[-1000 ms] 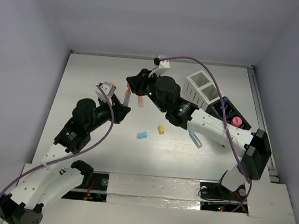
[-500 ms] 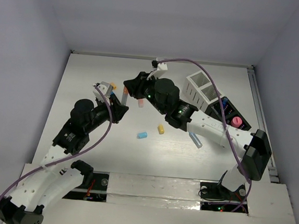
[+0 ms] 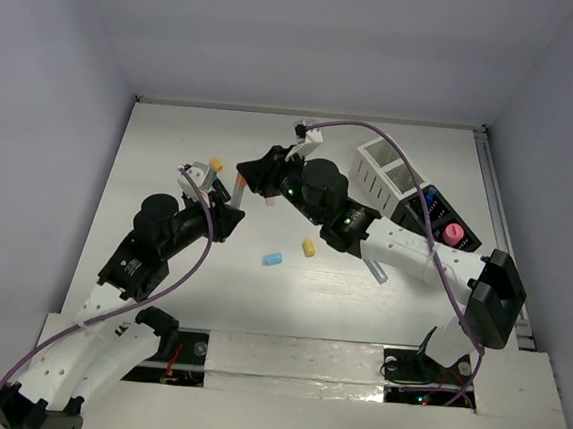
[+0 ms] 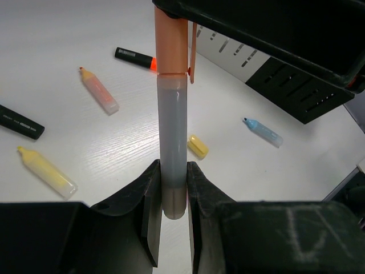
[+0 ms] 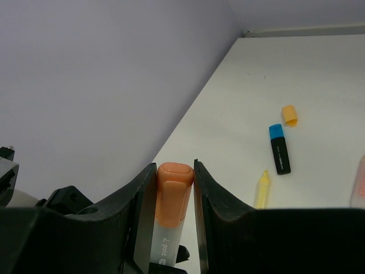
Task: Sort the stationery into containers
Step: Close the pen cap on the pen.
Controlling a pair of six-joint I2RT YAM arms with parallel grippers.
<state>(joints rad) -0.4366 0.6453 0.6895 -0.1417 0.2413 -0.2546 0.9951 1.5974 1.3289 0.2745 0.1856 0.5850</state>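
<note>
A marker with a grey barrel (image 4: 172, 142) and a peach cap (image 5: 174, 194) hangs above the table between both arms, seen from above as the marker (image 3: 239, 185). My left gripper (image 4: 173, 194) is shut on the barrel's lower end. My right gripper (image 5: 174, 171) is shut on the cap. The containers (image 3: 385, 173) stand at the back right, white boxes first, then black boxes (image 3: 437, 213) with a pink cylinder (image 3: 453, 232) in one.
On the table lie a blue eraser (image 3: 272, 259), a yellow eraser (image 3: 309, 247), a pale blue marker (image 3: 375, 267), a yellow marker (image 4: 47, 172), a peach marker (image 4: 100, 91), a black marker with orange cap (image 4: 135, 57), a blue-capped black marker (image 5: 279, 148) and a loose orange cap (image 5: 290, 115).
Both arms have shifted slightly with the marker held between them; the right wrist has swung a little leftward. Both grips look unchanged.
</note>
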